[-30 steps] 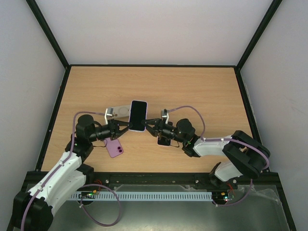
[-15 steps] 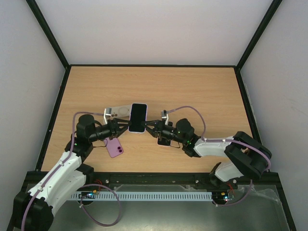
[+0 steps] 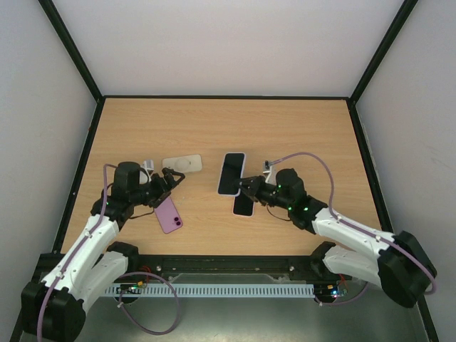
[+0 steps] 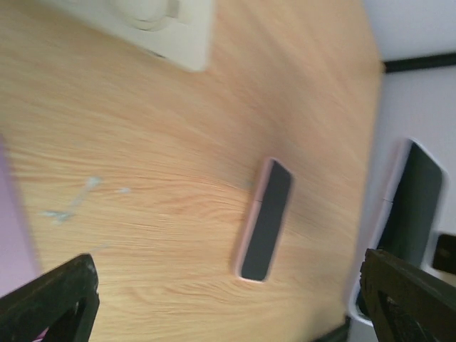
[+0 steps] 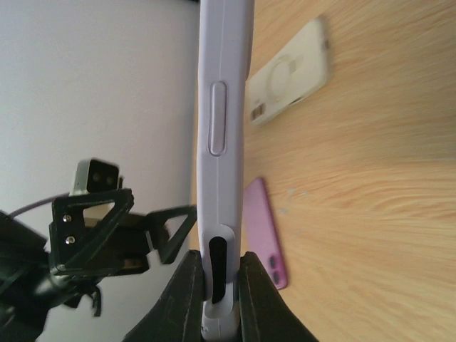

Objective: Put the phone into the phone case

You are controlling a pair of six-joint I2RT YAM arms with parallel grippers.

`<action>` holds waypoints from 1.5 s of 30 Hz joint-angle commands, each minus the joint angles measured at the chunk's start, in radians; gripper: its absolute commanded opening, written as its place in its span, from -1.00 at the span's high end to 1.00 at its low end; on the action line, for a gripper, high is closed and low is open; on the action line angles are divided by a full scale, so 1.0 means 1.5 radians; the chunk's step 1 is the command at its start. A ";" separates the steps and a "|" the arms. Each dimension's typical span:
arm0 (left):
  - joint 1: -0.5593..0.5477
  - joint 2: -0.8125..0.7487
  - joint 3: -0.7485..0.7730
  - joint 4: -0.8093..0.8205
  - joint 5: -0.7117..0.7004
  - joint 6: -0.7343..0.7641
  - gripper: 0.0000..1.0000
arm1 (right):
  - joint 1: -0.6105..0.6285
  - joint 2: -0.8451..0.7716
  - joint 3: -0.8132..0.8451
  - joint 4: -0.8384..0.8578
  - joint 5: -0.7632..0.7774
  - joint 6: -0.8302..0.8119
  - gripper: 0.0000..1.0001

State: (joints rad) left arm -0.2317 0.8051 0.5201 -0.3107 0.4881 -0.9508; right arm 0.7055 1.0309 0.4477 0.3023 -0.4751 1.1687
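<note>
Top external: right claw (image 3: 246,187) grips the phone (image 3: 231,173) by its lower edge; left claw (image 3: 171,178) gapes wide.

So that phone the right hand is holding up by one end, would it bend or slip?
Probably stiff: the phone stands straight with no sag. It might pivot or slip, since the right hand pinches only one end and the smooth lilac side looks slick. With most of its length past the grip, it is likely tip-prone.

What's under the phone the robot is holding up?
Wooden table, with a flat dark phone lying just nearer. The right pincer, gripping the pale-edged black-screened phone, hides the flat phone's far end from above.
</note>
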 commanded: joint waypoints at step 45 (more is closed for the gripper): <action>0.083 0.316 0.146 0.014 -0.214 0.122 -0.98 | -0.250 0.024 0.011 -0.398 0.089 -0.230 -0.32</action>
State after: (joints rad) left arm -0.1505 1.2041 0.6716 -0.4019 0.1398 -0.7971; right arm 0.3328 1.1095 0.4461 -0.2714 -0.3691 0.8097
